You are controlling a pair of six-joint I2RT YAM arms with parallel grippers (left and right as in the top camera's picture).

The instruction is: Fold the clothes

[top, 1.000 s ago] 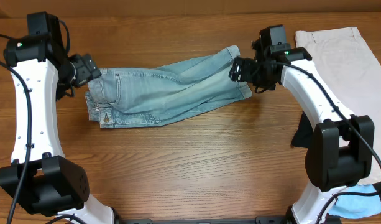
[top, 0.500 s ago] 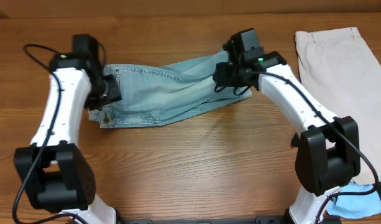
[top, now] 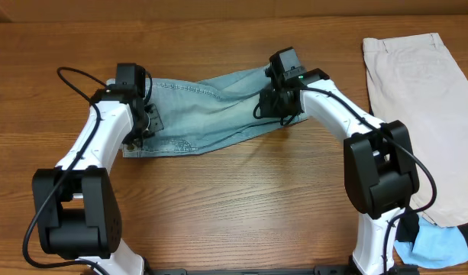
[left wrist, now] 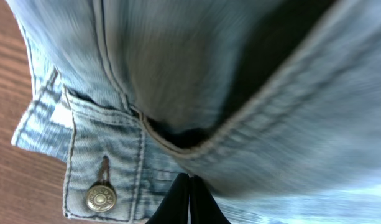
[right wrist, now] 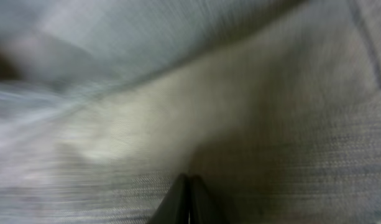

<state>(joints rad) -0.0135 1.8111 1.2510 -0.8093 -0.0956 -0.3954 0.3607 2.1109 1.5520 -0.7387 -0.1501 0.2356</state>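
Observation:
The clothes in play are faded light-blue denim shorts (top: 211,107), lying across the middle of the wooden table. My left gripper (top: 147,121) is over their waistband end. In the left wrist view it (left wrist: 189,182) is shut, with a raised denim fold at its tips beside the metal button (left wrist: 100,198). My right gripper (top: 273,103) is at the leg-hem end. In the right wrist view it (right wrist: 189,182) is shut, and blurred denim (right wrist: 240,93) fills the view. The right hem edge is hidden under that arm.
Beige shorts (top: 417,92) lie flat at the right side of the table. A pale-blue garment (top: 441,244) is bunched at the front right corner by the right arm's base. Bare wood (top: 241,198) spreads in front of the denim.
Both arms swung inward from the shorts' outer ends onto the denim, and both grippers went from open to shut. The right hem is still where it was.

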